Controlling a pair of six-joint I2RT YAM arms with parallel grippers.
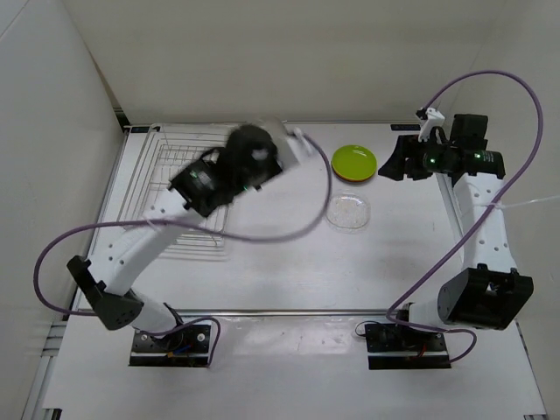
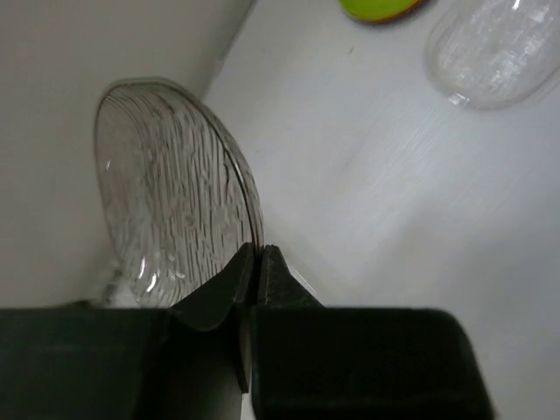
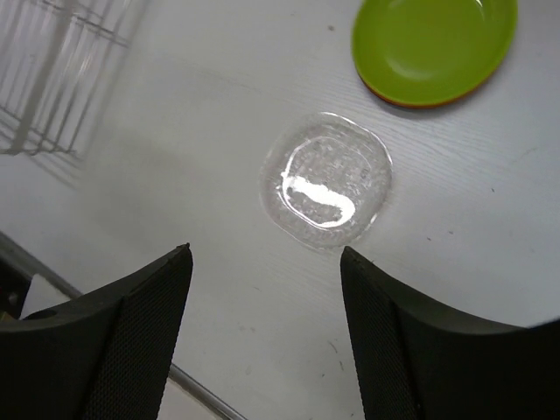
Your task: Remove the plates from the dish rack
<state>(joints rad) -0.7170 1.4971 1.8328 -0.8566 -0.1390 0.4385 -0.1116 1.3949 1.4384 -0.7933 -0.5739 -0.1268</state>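
Partly done: lime plate (image 1: 354, 162), w/ orange plate (image 3: 416, 103) apparently under it, and clear plate (image 1: 348, 211) sit on counter (image 1: 289, 271) at 1 o'clock. L pincer (image 2: 256, 254) clamps the rim of a ribbed clear plate (image 2: 175, 210), just past rack (image 1: 171, 153) at 9 o'clock. Rack contents hidden by arm. R pincer (image 3: 265, 252) wide, empty.
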